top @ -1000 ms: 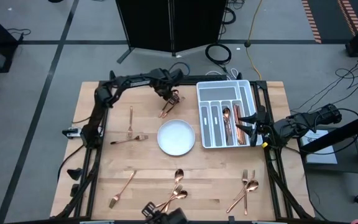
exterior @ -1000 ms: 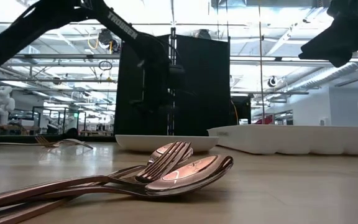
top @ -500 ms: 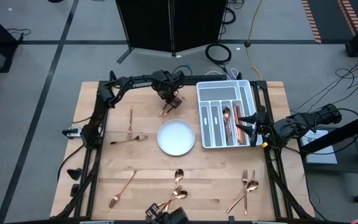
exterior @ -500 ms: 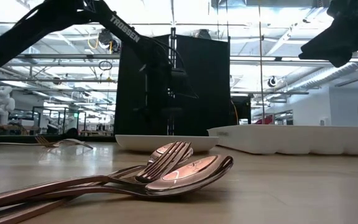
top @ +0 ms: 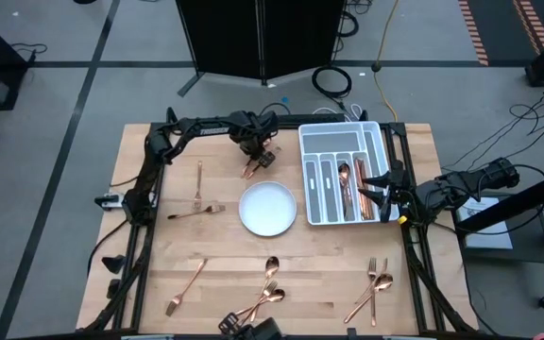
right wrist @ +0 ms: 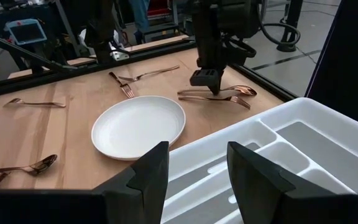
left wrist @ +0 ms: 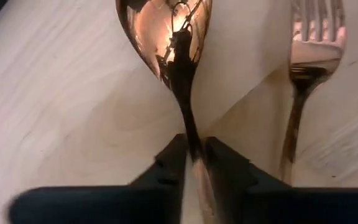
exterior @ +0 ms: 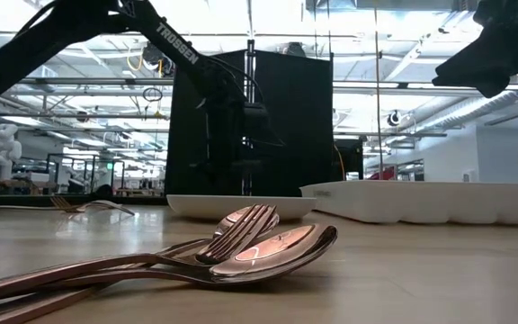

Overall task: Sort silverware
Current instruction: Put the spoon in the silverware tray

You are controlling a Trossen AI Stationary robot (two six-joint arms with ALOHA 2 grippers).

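Left hand (left wrist: pixel 192 155) down at the far side of the surface (top: pixel 159 255), fingers closed on the handle of a copper spoon (left wrist: pixel 166 37). Fork (left wrist: pixel 306 68) just beside that spoon. White plate (top: pixel 268 209) near, toward the middle. Right hand (right wrist: pixel 194 168) open, empty, hovered over the near right edge of the white tray (top: pixel 340 140). More forks and spoons (top: pixel 270 288) scattered along the near edge, others at the left (top: pixel 198 194).
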